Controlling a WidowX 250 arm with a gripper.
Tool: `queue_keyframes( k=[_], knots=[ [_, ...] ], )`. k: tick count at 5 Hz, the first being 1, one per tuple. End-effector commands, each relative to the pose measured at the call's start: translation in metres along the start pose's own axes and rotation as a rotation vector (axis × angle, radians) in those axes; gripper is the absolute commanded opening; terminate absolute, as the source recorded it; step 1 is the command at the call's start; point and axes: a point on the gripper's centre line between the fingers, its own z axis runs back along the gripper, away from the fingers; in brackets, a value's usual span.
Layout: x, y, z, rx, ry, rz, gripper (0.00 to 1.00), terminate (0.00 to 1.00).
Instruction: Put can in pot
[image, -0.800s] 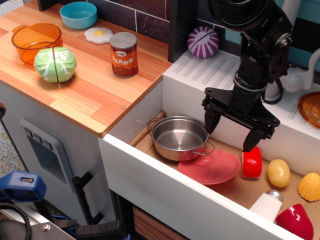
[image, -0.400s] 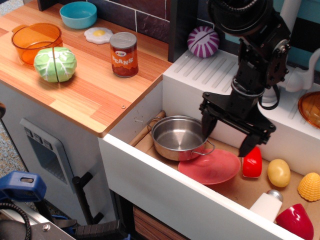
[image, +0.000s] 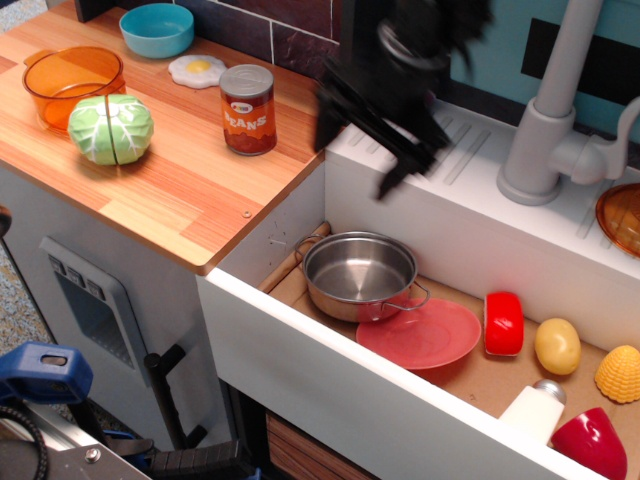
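The can stands upright on the wooden counter, with a silver lid and an orange-red "BEANS" label. The shiny steel pot sits empty in the sink basin, its wire handles to the left and right. My gripper is open and empty, blurred by motion. It hangs above the sink's left rim, to the right of the can and above the pot, touching neither.
On the counter stand an orange plastic pot, a green cabbage, a blue bowl and a fried egg. In the sink lie a pink plate, a red piece and a yellow piece. A grey faucet stands behind.
My gripper has swung up and to the left, from above the pink plate in the sink to the sink's left rim near the can. It stays open.
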Motion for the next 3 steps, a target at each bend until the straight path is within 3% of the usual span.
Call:
queue_keyframes(
  k=[1, 3],
  knots=[
    [0.002, 0.071, 0.023, 0.068, -0.132, -0.007, 1.00, 0.00],
    [0.018, 0.103, 0.007, 0.084, -0.292, -0.006, 1.00, 0.00]
  ],
)
